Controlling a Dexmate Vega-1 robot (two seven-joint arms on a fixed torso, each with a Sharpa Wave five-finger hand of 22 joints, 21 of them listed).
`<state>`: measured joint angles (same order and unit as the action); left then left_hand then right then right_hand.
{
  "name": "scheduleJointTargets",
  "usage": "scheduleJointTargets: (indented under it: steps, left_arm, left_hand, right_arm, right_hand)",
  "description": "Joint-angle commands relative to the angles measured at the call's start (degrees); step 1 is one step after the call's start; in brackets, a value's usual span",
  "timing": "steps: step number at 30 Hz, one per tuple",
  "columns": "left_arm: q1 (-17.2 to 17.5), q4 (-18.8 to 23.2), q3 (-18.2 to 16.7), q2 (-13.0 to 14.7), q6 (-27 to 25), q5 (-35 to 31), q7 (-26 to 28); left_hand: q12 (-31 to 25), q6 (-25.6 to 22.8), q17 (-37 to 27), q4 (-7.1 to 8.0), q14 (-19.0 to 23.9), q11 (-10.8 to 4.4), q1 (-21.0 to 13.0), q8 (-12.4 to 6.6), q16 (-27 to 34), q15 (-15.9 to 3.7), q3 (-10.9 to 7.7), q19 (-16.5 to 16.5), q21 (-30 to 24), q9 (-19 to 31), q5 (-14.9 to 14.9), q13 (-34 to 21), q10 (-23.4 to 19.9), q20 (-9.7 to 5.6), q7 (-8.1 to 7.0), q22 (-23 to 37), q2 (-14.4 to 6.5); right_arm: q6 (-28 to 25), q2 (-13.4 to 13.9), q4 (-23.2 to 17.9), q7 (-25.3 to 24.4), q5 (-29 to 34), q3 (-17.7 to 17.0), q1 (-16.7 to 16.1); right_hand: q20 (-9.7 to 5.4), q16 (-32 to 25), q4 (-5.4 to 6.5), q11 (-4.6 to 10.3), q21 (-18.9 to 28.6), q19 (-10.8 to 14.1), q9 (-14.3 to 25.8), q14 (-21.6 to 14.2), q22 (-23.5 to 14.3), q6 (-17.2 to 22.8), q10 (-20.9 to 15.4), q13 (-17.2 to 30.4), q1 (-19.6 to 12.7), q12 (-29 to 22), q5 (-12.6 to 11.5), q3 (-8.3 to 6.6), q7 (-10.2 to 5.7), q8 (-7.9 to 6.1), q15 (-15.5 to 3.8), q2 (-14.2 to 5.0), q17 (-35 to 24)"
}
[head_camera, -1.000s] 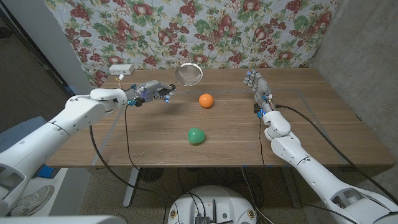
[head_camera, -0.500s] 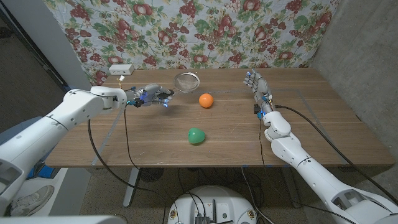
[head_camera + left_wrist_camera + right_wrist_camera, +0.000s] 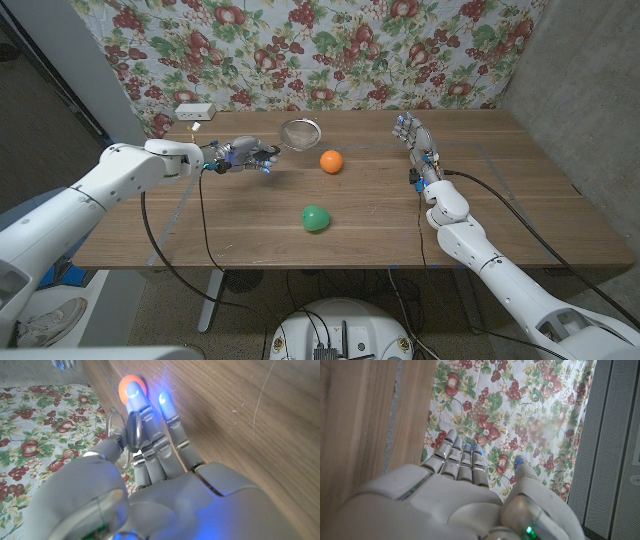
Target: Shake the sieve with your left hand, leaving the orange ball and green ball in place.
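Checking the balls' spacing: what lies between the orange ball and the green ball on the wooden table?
Nothing: in the head view, only bare wooden table separates the orange ball from the green ball.

A wooden counter (image 3: pixel 500 200) carries an orange ball (image 3: pixel 331 161), a green ball (image 3: pixel 316 218) nearer the robot, and a white box (image 3: pixel 194 111) at the far left corner.

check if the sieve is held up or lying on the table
Held up: the left hand grips the sieve by its handle, its bowl near the table.
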<state>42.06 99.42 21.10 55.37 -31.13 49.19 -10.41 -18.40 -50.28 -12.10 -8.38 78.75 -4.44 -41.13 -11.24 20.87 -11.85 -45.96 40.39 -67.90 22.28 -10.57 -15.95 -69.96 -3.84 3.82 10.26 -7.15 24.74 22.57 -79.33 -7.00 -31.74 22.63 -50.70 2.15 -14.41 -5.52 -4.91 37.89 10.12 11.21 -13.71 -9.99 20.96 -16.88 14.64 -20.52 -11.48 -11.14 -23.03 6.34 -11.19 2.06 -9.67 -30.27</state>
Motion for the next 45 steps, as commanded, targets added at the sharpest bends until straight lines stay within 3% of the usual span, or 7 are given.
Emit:
scheduleJointTargets:
  steps: [1, 9, 17, 28, 45]
  left_arm:
    - [2.3, 1.1, -0.9, 0.6, 5.8, -1.7, -0.7]
    - [4.2, 0.3, -1.5, 0.1, 13.1, -3.8, -2.2]
    - [4.7, -4.8, -1.0, -2.6, 27.5, -8.1, -8.4]
    - [3.7, -10.7, -0.8, -6.4, 38.5, -9.1, -14.5]
    - [2.3, -13.3, -0.5, -8.1, 41.1, -8.9, -16.9]
  left_hand:
    - [0.6, -4.8, 0.2, 1.54, -2.7, -2.43, -3.9, -0.04, -0.8, -1.23, -0.43, -1.3, 0.2, 0.1, -0.3, -0.3, -0.2, -5.94, 2.06, 0.1, -3.5]
    - [1.0, -3.9, 0.1, 3.02, -4.3, -3.26, -2.3, -0.28, -1.7, -1.28, 0.38, -2.7, 1.2, 0.4, -1.3, -0.9, 1.3, -6.08, -2.07, -0.2, -2.4]
    - [1.2, -3.4, -0.4, 3.61, -5.6, -3.44, -1.3, -0.35, -2.2, -1.39, 0.83, -3.4, 2.1, 0.5, -2.4, -1.4, 2.1, -6.00, -4.59, -0.3, -1.3]
    - [1.4, -3.3, -0.7, 4.17, -7.1, -4.48, -0.3, -0.45, -2.8, -1.33, 1.30, -4.5, 3.3, 0.3, -3.8, -1.9, 2.9, -5.93, -6.14, -0.4, -0.1]
    - [1.5, -3.3, -1.0, 4.65, -8.2, -4.87, 0.3, -0.42, -3.2, -1.39, 1.63, -4.9, 4.2, -0.1, -5.1, -2.4, 3.3, -5.52, -6.86, -0.4, 0.6]
  right_arm:
    - [0.1, 0.3, -1.2, -0.4, 0.2, -0.2, -0.9]
    - [-0.1, 0.6, -1.9, -0.7, 0.4, -0.2, -1.2]
    - [0.0, 0.6, -2.0, -0.7, 0.5, -0.3, -1.2]
    - [0.0, 0.5, -1.4, -0.4, 0.3, -0.3, -0.8]
    - [0.2, 0.0, 0.0, 0.1, 0.1, -0.1, 0.1]
  right_hand:
    - [-0.11, -0.3, -0.03, -0.09, -0.3, 0.5, 0.1, -0.1, -0.1, 0.0, 0.3, 0.0, 0.4, -0.6, 0.0, -0.24, 0.31, -0.36, -0.01, -0.01, 0.0]
    - [-0.08, -0.3, -0.04, -0.11, -0.4, 0.6, 0.1, -0.1, -0.1, 0.0, 0.3, -0.1, 0.5, -0.6, 0.0, -0.29, 0.32, -0.37, -0.02, -0.01, 0.1]
    - [-0.10, -0.3, -0.05, -0.04, -0.5, 0.7, 0.1, 0.0, -0.1, 0.0, 0.3, -0.1, 0.5, -0.6, 0.0, -0.32, 0.33, -0.37, -0.03, 0.00, 0.1]
    - [-0.13, -0.4, -0.06, -0.07, -0.7, 0.7, 0.1, 0.0, -0.1, 0.0, 0.3, -0.2, 0.6, -0.6, 0.0, -0.37, 0.34, -0.37, -0.07, 0.01, 0.1]
    - [-0.13, -0.4, -0.08, -0.11, -1.0, 0.8, 0.1, 0.0, -0.1, 0.0, 0.3, -0.2, 0.6, -0.6, 0.0, -0.46, 0.33, -0.36, 0.09, 0.01, 0.2]
